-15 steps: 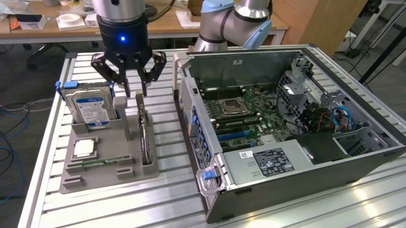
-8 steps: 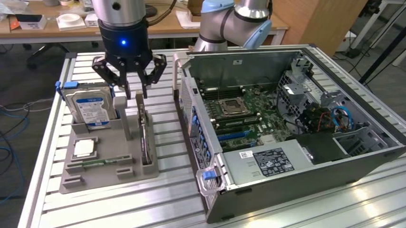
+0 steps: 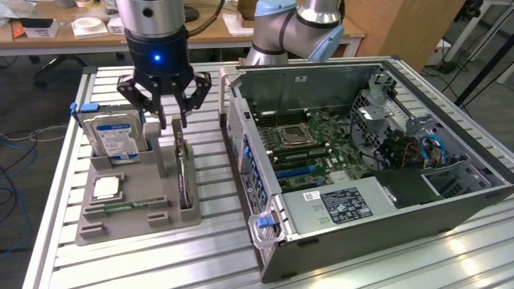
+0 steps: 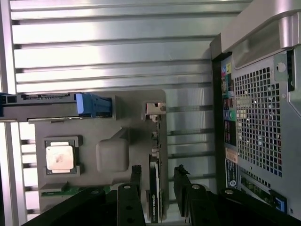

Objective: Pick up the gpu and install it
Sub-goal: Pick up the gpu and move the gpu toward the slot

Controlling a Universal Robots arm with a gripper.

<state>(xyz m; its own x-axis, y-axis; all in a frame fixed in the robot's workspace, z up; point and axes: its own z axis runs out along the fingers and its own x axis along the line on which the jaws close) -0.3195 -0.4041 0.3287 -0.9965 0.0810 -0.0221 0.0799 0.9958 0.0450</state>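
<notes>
The gpu (image 3: 183, 176) stands on its edge in a slot of the grey holder (image 3: 141, 174), to the exterior view's left of the computer case. In the wrist view it is a thin dark edge (image 4: 157, 157) with its silver bracket at one end. My gripper (image 3: 171, 123) hangs open at the card. In the wrist view the gripper (image 4: 158, 176) has one black finger (image 4: 135, 176) on each side of the card's edge, not touching it. Nothing is held.
The open computer case (image 3: 362, 162) lies on the slatted table with its motherboard (image 3: 313, 141) exposed. The holder also carries a hard drive (image 3: 117, 135) with a blue label, a silver processor (image 3: 107, 188) and a memory stick (image 3: 120, 208). Desks stand behind.
</notes>
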